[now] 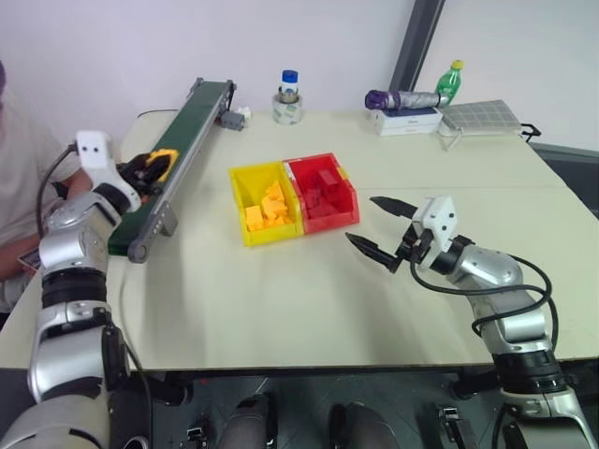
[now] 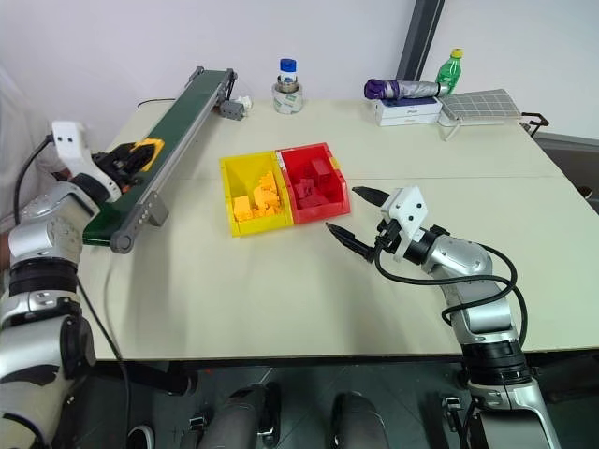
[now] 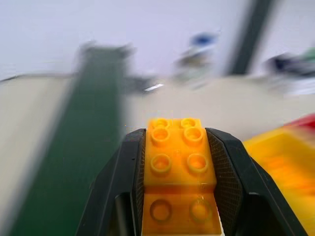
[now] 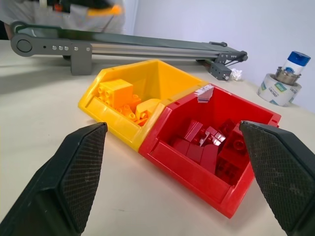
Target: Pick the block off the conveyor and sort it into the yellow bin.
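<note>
**Block gripped above the belt**

The right gripper (image 1: 379,227) hangs over the table with its 2 black fingers spread wide. Beyond it sits the small yellow plastic bin (image 1: 238,182), touching its red twin (image 1: 348,192). Farther left, the left gripper (image 3: 177,162) pinches the small yellow-orange studded toy brick (image 3: 178,164) over the long dark-green conveyor belt (image 1: 192,117).
</note>
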Robot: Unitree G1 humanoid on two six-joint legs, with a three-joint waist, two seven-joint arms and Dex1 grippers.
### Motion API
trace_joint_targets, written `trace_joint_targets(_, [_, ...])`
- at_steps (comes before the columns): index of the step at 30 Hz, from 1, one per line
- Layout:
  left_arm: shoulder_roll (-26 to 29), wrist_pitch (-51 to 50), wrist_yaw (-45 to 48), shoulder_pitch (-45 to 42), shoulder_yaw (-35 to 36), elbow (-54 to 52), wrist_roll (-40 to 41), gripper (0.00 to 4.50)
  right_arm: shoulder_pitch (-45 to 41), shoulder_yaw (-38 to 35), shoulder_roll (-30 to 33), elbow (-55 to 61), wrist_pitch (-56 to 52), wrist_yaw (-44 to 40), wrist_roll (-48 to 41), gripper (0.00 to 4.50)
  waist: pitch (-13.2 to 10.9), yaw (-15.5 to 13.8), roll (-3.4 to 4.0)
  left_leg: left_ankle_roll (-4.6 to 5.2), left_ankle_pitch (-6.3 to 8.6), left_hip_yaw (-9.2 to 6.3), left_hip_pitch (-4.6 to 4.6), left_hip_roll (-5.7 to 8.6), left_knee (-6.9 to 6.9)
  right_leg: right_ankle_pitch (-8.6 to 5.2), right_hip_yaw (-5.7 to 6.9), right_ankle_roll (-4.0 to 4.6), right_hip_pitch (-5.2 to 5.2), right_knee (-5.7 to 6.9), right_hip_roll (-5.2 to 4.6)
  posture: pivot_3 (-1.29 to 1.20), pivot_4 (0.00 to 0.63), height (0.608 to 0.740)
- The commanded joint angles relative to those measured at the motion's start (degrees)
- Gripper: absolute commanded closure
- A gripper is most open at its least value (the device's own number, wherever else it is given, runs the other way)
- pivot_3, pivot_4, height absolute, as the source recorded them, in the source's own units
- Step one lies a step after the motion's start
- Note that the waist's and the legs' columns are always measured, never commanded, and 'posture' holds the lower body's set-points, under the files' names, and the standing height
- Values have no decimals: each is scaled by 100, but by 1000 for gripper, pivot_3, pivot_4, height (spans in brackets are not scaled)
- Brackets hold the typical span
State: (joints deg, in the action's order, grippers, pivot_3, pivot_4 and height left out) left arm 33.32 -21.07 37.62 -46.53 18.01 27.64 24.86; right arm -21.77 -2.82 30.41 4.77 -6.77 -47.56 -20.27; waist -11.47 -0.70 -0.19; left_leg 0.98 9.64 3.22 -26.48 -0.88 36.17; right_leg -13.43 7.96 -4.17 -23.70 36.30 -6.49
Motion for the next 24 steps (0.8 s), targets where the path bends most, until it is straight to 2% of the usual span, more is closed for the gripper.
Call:
trace_joint_targets(1, [-350, -370, -100, 116, -413, -911, 67, 3205, -88, -111, 52, 141, 136, -2, -1, 0, 0, -3, 1, 0, -1, -1, 4, -1, 0, 0, 0, 0, 3, 1, 4, 0, 150, 740])
trace_joint_targets(4, [-1077, -319, -604, 22, -635, -984, -40, 3205, -110, -84, 20, 140, 155, 24, 28, 0, 0, -20, 0, 0, -1, -5, 10, -4, 6, 0, 2, -1, 12, 3, 10, 0, 150, 740])
trace_joint_targets(6, [-1485, 6, -1175, -28, -786, -859, -411, 3205, -59, -87, -2, 221, 157, 77, 52, 0, 0, -11, 0, 3, -3, -4, 9, -3, 11, 2, 1, -2, 14, 2, 9, 0, 150, 740])
trace_joint_targets(13, [-2042, 454, -1916, -126, -758, -517, -669, 3205, 161, -139, 2, 436, 132, 211, 59, 0, 0, -7, 0, 5, -5, -3, 9, -9, 5, 8, -2, -12, 7, 3, 21, 0, 150, 740])
trace_joint_targets(19, [-2175, 528, -1756, -149, -723, -671, -562, 214, 195, -82, -68, 544, 88, 335, 54, 0, 0, -12, 0, 7, -4, -2, 6, -3, 16, 9, -2, -13, 11, -1, 13, 0, 150, 740])
trace_joint_targets(20, [-2134, 559, -1665, -113, -733, -757, -555, 57, 185, -81, -72, 532, 90, 335, 54, 0, 0, -10, 0, 6, -3, -2, 6, -3, 16, 9, -2, -12, 12, -1, 11, 0, 150, 740])
trace_joint_targets(24, [-1757, 195, -1224, 214, -545, -1318, -226, 57, 133, -74, -56, 468, 107, 293, 45, 0, 0, 8, 0, 6, -3, -3, 7, -5, 13, 10, -1, -10, 10, -1, 12, 0, 150, 740])
